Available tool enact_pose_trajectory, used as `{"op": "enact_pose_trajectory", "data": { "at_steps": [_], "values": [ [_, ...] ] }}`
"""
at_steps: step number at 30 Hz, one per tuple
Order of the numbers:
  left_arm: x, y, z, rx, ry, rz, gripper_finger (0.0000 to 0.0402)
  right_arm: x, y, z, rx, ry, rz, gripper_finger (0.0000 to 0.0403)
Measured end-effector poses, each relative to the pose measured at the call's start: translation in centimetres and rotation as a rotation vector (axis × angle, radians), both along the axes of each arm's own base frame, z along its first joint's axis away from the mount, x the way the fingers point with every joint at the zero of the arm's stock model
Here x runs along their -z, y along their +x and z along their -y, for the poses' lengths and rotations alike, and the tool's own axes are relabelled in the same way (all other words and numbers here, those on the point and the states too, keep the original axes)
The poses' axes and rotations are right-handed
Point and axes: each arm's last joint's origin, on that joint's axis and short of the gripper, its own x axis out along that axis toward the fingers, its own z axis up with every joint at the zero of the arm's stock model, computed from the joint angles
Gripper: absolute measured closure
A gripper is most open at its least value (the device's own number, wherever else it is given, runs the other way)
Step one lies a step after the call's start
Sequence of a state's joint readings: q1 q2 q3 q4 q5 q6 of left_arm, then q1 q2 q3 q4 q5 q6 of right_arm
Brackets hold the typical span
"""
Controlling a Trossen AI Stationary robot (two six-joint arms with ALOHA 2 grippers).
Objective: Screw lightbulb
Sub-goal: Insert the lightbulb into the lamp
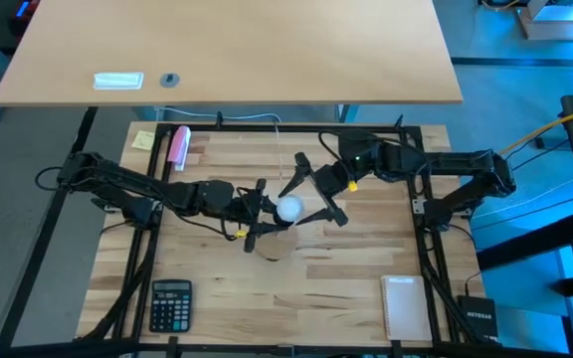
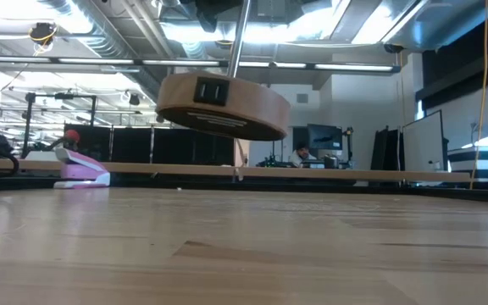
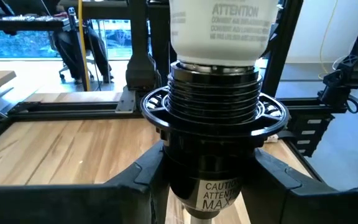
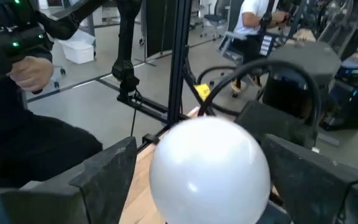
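Lightbulb: white, pear-shaped, at mid-table in the high view, its neck seated in the black socket. In the right wrist view its round dome fills the gap between the two dark fingers, one finger on each side, a narrow gap visible at each flank.

Right gripper: reaches in from the right side, jaws spread wide around the bulb's dome; contact with the glass cannot be told.

Left gripper: reaches in from the left side, jaws clamped on the lower barrel of the socket, one finger on each side in the left wrist view. Printed warning text shows on the socket and on the bulb's white collar.

Socket base: round wooden disc, lifted clear of the table and tilted in the low view.

Other items on the table: calculator at the front left, pink stapler and yellow sticky note at the rear left, white notepad at the front right
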State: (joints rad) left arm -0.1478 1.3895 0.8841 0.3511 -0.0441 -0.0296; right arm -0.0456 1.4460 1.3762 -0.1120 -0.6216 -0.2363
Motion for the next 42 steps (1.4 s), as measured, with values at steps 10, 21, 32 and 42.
{"op": "enact_pose_trajectory", "data": {
  "at_steps": [10, 21, 32, 42],
  "values": [
    [0.1, 0.0, 0.0, -0.002, -0.01, -0.006, 0.0264, 0.6, 0.3, 0.1, 0.025, -0.033, -0.02, 0.012],
    [0.2, -0.2, -0.5, -0.281, 0.035, -0.014, 0.0264, 0.9, 0.3, 0.8, 0.314, 0.0, -0.115, 0.0161],
    [0.2, -0.5, -1.4, -0.684, 0.094, 0.008, 0.0264, 2.2, 2.0, 1.7, 0.61, 0.081, -0.168, 0.0161],
    [0.5, -0.7, -1.1, -0.713, 0.127, -0.027, 0.0264, 2.4, 2.3, 1.7, 0.599, 0.097, -0.151, 0.0114]
  ]
}}
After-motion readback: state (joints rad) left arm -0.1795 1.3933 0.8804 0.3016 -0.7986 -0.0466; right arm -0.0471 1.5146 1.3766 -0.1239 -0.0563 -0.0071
